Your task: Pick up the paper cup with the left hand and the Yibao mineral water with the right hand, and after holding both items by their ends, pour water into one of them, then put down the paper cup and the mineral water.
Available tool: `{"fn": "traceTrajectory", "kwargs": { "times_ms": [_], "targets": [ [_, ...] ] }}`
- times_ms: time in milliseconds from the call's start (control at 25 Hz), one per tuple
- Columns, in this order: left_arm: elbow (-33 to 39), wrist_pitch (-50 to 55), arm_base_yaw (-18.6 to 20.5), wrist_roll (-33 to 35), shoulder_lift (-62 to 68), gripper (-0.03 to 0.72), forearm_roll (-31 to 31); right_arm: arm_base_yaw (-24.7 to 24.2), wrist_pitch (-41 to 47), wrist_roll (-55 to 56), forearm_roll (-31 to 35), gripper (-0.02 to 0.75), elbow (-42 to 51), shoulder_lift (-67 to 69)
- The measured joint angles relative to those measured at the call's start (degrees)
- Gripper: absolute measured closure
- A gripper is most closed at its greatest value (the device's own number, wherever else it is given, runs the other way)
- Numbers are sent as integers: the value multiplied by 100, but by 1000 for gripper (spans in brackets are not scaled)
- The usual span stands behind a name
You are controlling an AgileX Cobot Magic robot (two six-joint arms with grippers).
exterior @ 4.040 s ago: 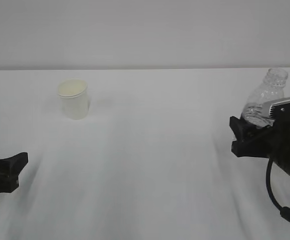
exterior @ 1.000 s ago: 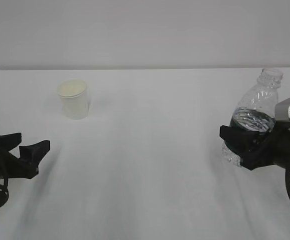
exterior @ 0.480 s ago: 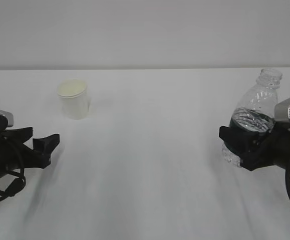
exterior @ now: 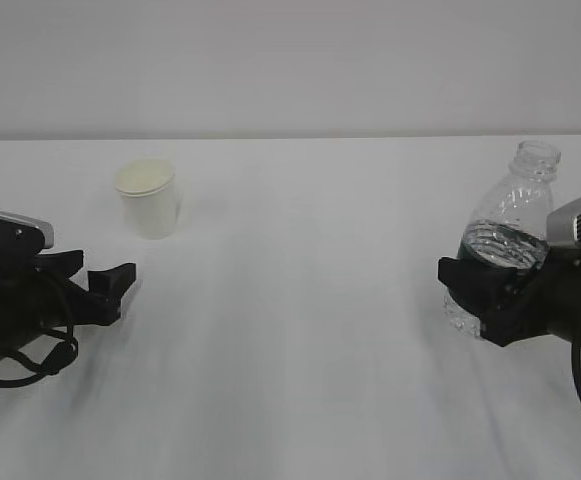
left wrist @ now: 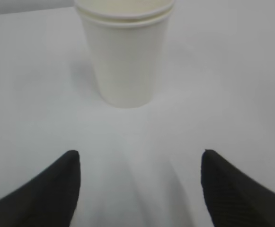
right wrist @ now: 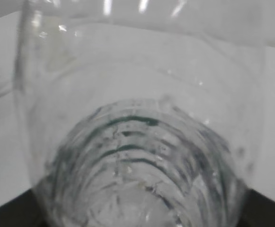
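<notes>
Item one: your small white tapered paper cup, rolled rim, cream interior, stands upright at 10 o'clock on the smooth white table, mouth up. Your black two-finger left hand sits low at 8 o'clock, fingers spread wide and empty, cup ahead between them, untouched. Item two: your clear ribbed plastic mineral water bottle, dark green band, capless, long axis near vertical, neck leaning slightly right, at 3 o'clock. Your black right hand clamps its lower body.

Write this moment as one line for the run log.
left hand: open, short of paper cup | right hand: shut on Yibao mineral water, lifted | pour: not started
</notes>
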Motion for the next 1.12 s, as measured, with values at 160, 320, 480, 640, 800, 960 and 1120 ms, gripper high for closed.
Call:
{"fn": "traceTrajectory", "kwargs": {
  "times_ms": [160,320,480,640,800,960,1120],
  "targets": [
    [-319,0,0,0,250,101,0,0,58,0,-18,274,0,0],
    [-640,0,0,0,420,100,0,0,66,0,-18,274,0,0],
    [-927,0,0,0,565,100,0,0,66,0,-18,275,0,0],
    [-1130,0,0,0,765,100,0,0,80,0,-18,275,0,0],
    [-1282,0,0,0,823,100,0,0,94,0,-27,275,0,0],
    [-1428,0,0,0,823,100,0,0,97,0,-27,275,0,0],
    [-1559,0,0,0,823,100,0,0,107,0,-27,275,0,0]
  ]
}}
